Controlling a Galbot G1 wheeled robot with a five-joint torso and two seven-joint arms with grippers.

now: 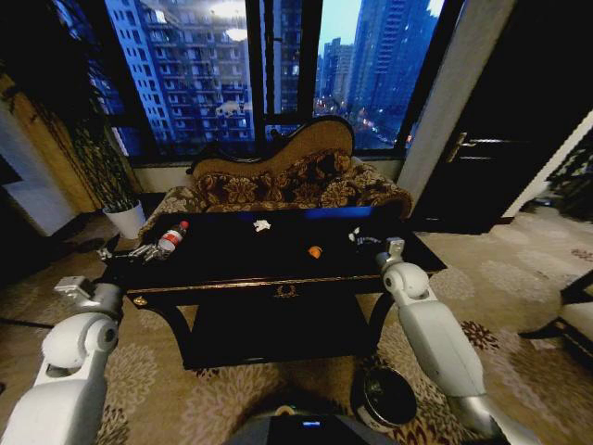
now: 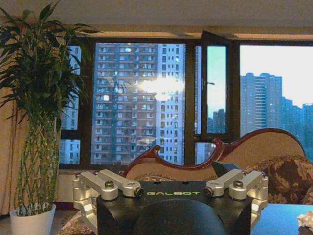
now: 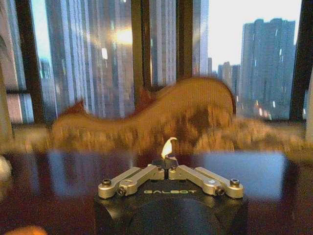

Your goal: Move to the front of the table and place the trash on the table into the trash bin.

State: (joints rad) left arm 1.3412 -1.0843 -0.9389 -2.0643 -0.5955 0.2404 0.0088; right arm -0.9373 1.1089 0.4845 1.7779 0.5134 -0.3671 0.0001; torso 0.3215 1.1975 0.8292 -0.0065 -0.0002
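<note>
Both grippers (image 2: 171, 188) (image 3: 169, 164): L wide, R pinching wrapper (image 3: 168, 147).

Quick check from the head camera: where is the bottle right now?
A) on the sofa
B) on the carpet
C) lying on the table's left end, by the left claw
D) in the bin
C: the bottle lies on the table at its left end, beside the left claw; the bin stands on the floor by the right arm.

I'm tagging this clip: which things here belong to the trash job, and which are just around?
Job: table; bottle; paper wad; orange wrapper bit; trash bin; right gripper, holding a scrap.
Around: sofa; potted plant.
</note>
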